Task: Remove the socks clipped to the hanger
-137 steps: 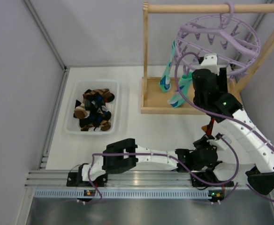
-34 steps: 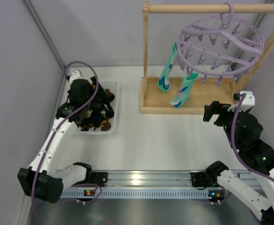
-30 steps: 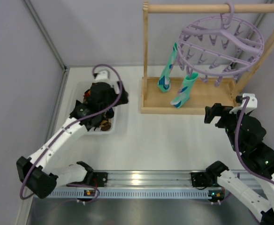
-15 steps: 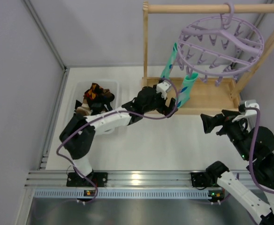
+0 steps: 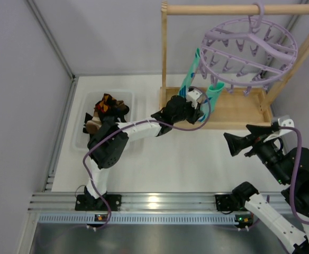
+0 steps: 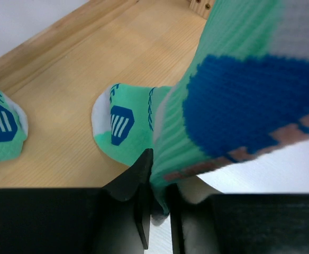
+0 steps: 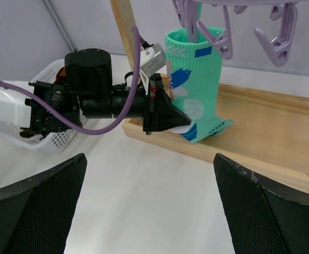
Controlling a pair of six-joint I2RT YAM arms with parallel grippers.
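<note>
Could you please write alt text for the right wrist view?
The left gripper pinches the lower end of a turquoise sock clipped to the lilac hanger above a wooden base. The right gripper's open fingers frame the bottom corners.

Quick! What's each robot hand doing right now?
Left hand: closed on the turquoise sock.
Right hand: open, holding nothing.
</note>
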